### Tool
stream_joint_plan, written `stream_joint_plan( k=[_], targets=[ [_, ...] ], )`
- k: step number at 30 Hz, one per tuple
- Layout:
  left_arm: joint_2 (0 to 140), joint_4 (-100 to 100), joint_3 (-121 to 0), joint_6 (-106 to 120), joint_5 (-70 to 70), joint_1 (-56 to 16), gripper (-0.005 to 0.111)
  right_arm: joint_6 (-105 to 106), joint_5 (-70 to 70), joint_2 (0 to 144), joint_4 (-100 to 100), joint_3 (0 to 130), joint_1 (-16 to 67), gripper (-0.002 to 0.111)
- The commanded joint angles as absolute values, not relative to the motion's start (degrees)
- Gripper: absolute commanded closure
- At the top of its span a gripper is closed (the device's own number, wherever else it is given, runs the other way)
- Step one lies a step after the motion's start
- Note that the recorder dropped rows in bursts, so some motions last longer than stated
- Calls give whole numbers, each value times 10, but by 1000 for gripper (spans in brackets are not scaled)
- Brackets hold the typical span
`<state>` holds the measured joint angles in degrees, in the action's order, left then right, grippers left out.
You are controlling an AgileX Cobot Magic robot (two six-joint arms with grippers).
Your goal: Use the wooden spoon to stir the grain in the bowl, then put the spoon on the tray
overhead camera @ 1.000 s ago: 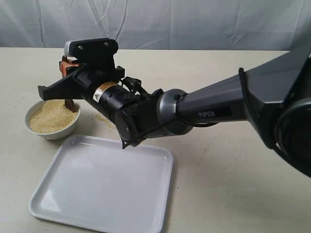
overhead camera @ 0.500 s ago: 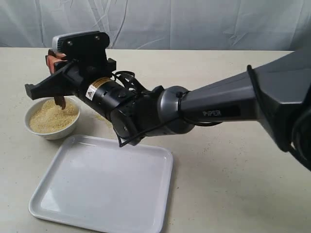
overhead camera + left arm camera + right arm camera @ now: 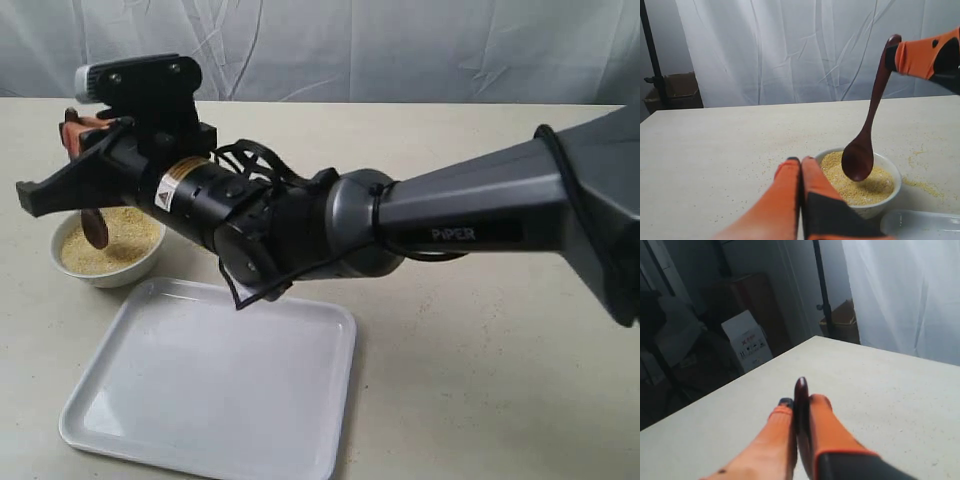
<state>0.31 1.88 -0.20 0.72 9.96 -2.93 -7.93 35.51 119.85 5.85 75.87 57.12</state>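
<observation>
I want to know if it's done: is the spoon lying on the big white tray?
No, the wooden spoon hangs from the right gripper, its scoop over the bowl of grain.

Exterior oblique above table (image 3: 480, 380), left wrist low, both see bowl (image 3: 108, 276)

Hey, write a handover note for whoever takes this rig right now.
Left gripper: shut, empty, near the bowl.
Right gripper: shut on the spoon handle, scoop hanging over the grain, contact unclear.
Tray: beside the bowl, nothing on it.
Done: spoon picked up, at the bowl.
To do: finish stirring, then lay spoon on tray.
</observation>
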Motion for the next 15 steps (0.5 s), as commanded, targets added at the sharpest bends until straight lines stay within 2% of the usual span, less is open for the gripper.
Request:
stream_joint_plan(
  k=[1,15],
  targets=[
    [0,17,0,6,93,-30,107,-85,356,1227,50,757,573,109],
    [0,17,0,6,93,-30,107,-85,393,1192,120,757,541,109]
  ],
)
